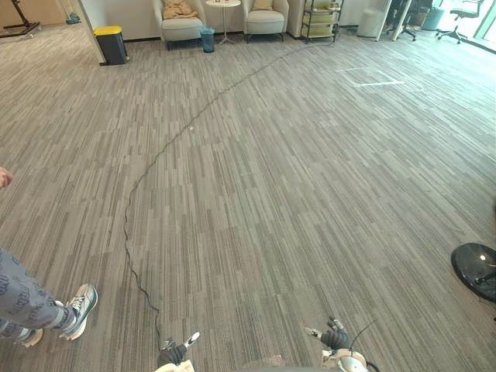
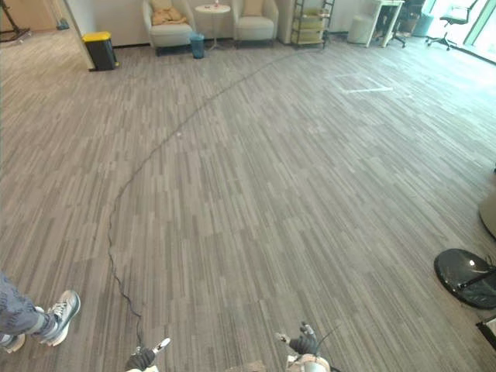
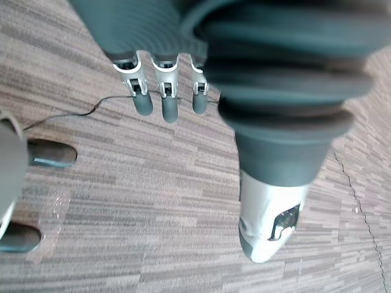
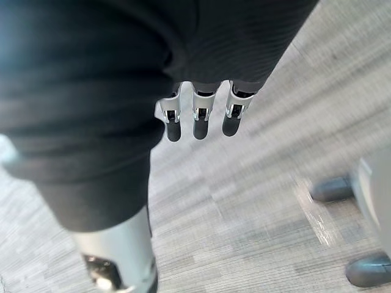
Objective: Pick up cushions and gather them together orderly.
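Left eye view puts the cushions far off: a tan cushion (image 1: 179, 9) on the left armchair (image 1: 181, 29), a second cushion (image 1: 263, 5) on the right armchair (image 1: 265, 23). Left hand (image 3: 169, 107) and right hand (image 4: 200, 119) hang low, fingers straight, holding nothing. Best to cross the carpet (image 1: 294, 178) first, steering clear of the person's shoe (image 1: 77, 308).

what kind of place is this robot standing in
Most likely an office lounge or waiting area: wide grey carpet, a pale armchair and a second armchair either side of a small round table by the far wall, and an office chair at the far right.
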Robot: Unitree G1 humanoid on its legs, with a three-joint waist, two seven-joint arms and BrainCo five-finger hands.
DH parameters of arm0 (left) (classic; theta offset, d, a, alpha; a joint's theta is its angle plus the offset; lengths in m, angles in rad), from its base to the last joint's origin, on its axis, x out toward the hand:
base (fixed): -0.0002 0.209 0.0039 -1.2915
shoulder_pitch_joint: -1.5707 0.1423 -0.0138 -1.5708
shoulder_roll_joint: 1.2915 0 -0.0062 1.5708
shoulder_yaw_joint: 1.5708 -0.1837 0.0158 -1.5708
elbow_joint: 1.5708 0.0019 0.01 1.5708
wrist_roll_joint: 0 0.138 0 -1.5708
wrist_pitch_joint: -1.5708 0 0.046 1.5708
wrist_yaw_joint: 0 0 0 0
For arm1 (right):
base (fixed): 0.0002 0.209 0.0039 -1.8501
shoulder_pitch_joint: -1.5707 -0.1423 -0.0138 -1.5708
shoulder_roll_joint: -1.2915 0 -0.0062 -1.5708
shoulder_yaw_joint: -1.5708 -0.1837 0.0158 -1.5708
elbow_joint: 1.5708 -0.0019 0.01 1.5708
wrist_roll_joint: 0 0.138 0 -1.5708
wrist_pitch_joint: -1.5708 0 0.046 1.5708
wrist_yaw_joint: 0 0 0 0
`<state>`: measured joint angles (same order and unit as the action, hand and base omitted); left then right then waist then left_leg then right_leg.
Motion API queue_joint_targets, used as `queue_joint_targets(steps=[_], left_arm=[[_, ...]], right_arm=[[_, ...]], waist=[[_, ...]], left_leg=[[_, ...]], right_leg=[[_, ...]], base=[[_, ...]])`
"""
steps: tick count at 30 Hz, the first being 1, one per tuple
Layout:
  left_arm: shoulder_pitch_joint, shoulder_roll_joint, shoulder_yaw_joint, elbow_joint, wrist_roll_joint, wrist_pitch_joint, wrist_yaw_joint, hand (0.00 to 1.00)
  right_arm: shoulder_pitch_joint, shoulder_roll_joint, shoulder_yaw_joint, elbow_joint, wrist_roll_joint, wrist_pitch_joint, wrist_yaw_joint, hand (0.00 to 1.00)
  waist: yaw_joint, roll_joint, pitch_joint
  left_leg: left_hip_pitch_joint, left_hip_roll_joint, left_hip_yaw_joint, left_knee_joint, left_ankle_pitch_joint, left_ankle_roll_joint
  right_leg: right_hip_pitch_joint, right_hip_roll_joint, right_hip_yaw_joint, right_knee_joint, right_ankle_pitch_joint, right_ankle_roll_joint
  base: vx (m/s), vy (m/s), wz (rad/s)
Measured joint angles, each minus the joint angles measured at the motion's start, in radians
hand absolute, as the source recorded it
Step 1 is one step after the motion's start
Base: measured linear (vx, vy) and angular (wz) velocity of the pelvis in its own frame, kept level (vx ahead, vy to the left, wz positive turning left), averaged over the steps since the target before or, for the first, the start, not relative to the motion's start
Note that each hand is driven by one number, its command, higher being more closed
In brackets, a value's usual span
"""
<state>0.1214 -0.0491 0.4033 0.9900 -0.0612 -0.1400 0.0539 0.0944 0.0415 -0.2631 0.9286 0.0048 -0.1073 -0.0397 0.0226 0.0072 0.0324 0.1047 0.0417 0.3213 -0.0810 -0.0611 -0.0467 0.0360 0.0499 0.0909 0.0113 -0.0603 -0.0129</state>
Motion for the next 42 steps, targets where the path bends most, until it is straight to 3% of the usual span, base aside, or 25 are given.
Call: queue_joint_targets(steps=[4,21,27,33,42], left_arm=[[-0.020,-0.005,-0.010,0.003,0.001,0.001,-0.002,0.00],[-0.062,0.007,-0.124,0.047,0.042,0.001,-0.017,0.00],[-0.069,0.025,-0.165,0.072,0.060,0.000,-0.017,0.00],[-0.070,0.054,-0.200,0.084,0.061,-0.001,-0.017,0.00],[-0.075,0.069,-0.207,0.102,0.060,-0.001,-0.017,0.00]], right_arm=[[-0.012,-0.001,-0.044,0.036,0.049,0.008,0.017,0.00],[-0.032,0.018,-0.128,0.092,0.235,-0.004,0.043,0.00],[-0.038,-0.002,-0.121,0.113,0.243,-0.012,0.043,0.00],[-0.038,-0.005,-0.114,0.129,0.249,-0.019,0.044,0.00],[-0.052,-0.017,-0.085,0.153,0.281,-0.020,0.052,0.00]], waist=[[0.019,-0.001,0.000],[0.023,-0.003,0.001],[0.016,-0.004,0.002],[0.015,-0.023,0.010],[0.011,-0.022,0.014]], left_leg=[[0.001,0.000,-0.005,-0.011,0.007,0.007],[-0.002,-0.015,-0.084,-0.020,0.013,0.013],[-0.014,-0.036,-0.096,-0.021,0.023,0.028],[-0.017,-0.050,-0.117,-0.022,0.027,0.034],[-0.018,-0.057,-0.135,-0.021,0.026,0.035]], right_leg=[[0.000,-0.001,-0.021,-0.008,-0.004,0.004],[0.018,-0.015,-0.108,-0.021,-0.014,0.019],[0.017,-0.034,-0.118,-0.035,-0.014,0.019],[0.019,-0.048,-0.137,-0.043,-0.014,0.019],[0.033,-0.052,-0.146,-0.051,-0.013,0.019]], base=[[0.10,0.005,0.10],[0.04,-0.013,0.12],[-0.05,0.005,0.06],[-0.01,0.014,0.11],[0.03,-0.006,0.05]])
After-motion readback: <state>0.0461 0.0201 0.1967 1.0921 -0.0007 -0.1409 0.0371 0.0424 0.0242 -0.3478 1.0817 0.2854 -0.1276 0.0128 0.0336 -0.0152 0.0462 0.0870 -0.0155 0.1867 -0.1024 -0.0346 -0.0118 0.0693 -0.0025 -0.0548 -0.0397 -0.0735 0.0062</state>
